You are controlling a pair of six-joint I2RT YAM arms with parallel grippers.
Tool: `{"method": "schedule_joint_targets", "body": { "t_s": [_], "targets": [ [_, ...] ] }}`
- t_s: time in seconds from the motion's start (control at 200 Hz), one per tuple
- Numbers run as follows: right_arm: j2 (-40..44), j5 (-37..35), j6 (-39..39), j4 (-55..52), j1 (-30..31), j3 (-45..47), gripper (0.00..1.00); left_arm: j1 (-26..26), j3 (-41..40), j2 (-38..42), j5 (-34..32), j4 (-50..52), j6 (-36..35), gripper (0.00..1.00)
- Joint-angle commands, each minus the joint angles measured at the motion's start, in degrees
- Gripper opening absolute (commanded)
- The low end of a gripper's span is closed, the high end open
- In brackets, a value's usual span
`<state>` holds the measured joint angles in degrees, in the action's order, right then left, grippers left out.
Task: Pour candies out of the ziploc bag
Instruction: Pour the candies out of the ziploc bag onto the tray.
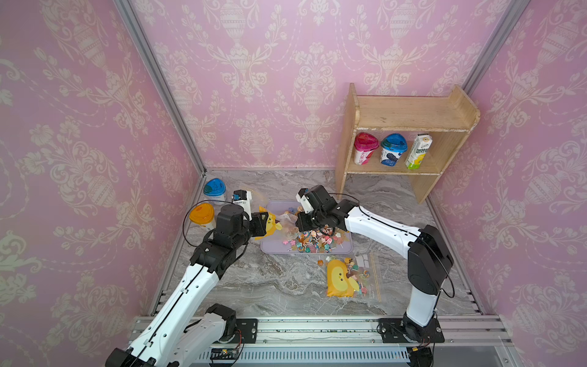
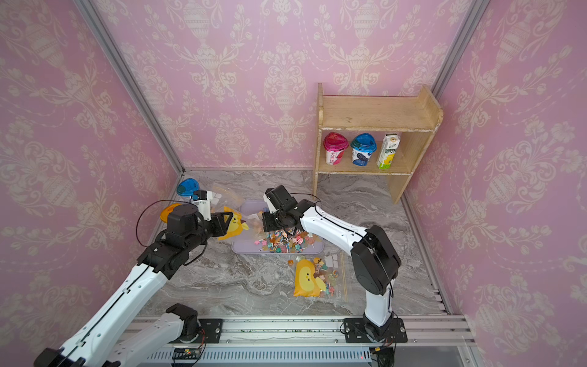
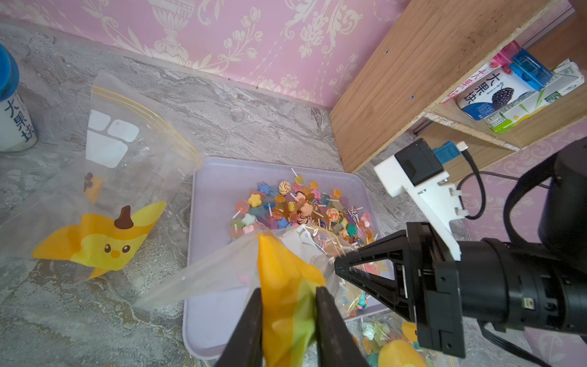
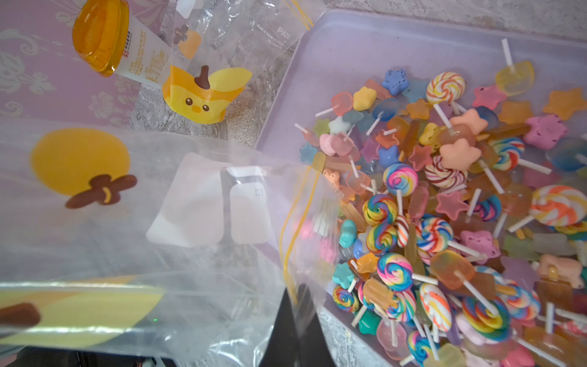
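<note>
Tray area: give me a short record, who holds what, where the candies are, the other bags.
held ziploc bag: raised, mouth tilted over the lavender tray
left gripper: partly open around its yellow bottom
right gripper: shut on its zip edge
candies: heaped in the tray
empty ziploc bag: beside the tray's far-left corner
third ziploc bag: candies inside, in front of the tray

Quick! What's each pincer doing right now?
Left pincer: partly open around the bag's yellow end.
Right pincer: closed, holding the bag by its zip edge.

three bags [image 1: 346, 278], four cups [image 1: 214, 187], one carton [image 1: 418, 151], one tray [image 1: 273, 248].
</note>
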<state>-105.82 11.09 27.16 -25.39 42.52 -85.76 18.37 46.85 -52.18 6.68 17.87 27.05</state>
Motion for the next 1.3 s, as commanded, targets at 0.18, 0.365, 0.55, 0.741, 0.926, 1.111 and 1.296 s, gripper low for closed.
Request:
{"method": "schedule_joint_targets", "body": {
  "t_s": [0.18,0.365,0.55,0.741,0.926,1.111,1.296],
  "targets": [
    [-0.66,-0.55,0.52,-2.1,0.14,-0.43,0.0,-0.68,-2.75,-1.17,1.54,-3.49,1.44,0.57],
    [-0.79,-0.29,0.79,-1.7,0.11,-0.28,0.0,-0.83,-3.52,-1.08,1.15,-3.27,1.16,0.63],
    [-0.69,-0.54,0.75,-1.46,0.13,0.32,0.0,-1.21,-4.14,-1.47,1.62,-3.99,1.47,0.52],
    [-0.13,-0.76,0.59,-1.57,0.19,0.5,0.0,-1.31,-4.23,-2.22,2.22,-4.74,2.09,0.25],
    [0.97,-0.92,0.53,-1.86,0.18,0.33,0.0,-1.37,-2.53,-2.2,2.36,-4.03,1.37,0.0],
    [2.76,-2.53,0.03,-2.1,0.11,1.02,0.0,-1.41,2.59,-1.99,3.27,-2.49,0.14,0.0],
    [2.64,-2.67,0.41,-1.31,0.04,2.32,0.0,-1.32,6.88,-3.27,6.77,-2.0,1.14,0.0]
  ]
}}
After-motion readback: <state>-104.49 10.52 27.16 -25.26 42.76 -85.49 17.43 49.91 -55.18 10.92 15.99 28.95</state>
